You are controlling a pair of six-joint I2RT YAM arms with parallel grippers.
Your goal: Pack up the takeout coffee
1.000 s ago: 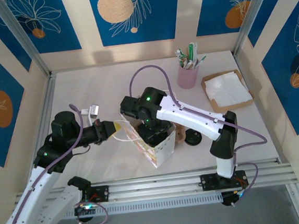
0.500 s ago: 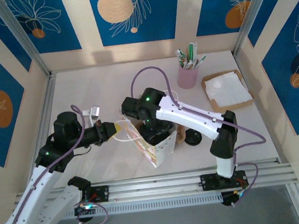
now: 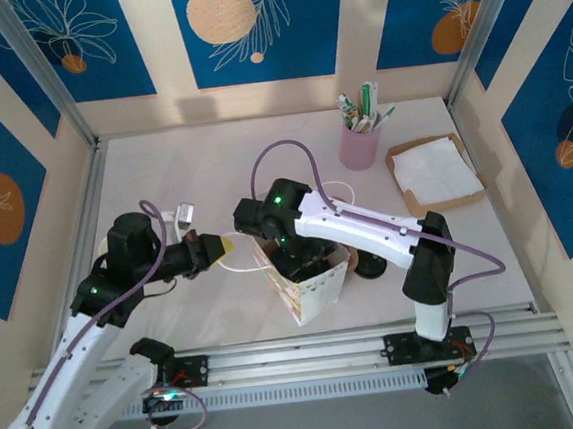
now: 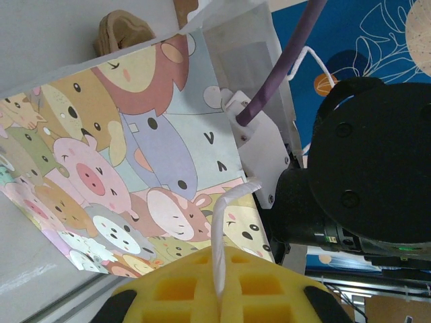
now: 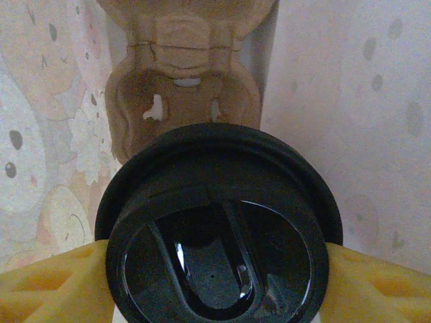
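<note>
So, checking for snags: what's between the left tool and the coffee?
Wall of the cartoon paper bag, its handle in the left tool; left wrist view.

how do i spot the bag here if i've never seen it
Start at the white table and look to the middle of its front edge. The paper bag stands there open-topped, with the right arm reaching down into it. Unlike the pink pen cup and napkin tray at the back, it is printed with pastel cartoon animals.

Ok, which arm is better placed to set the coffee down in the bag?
Right. The right hand already grips the takeout coffee inside the paper bag; the left hand is shut on the bag's string handle, steadying it.
</note>
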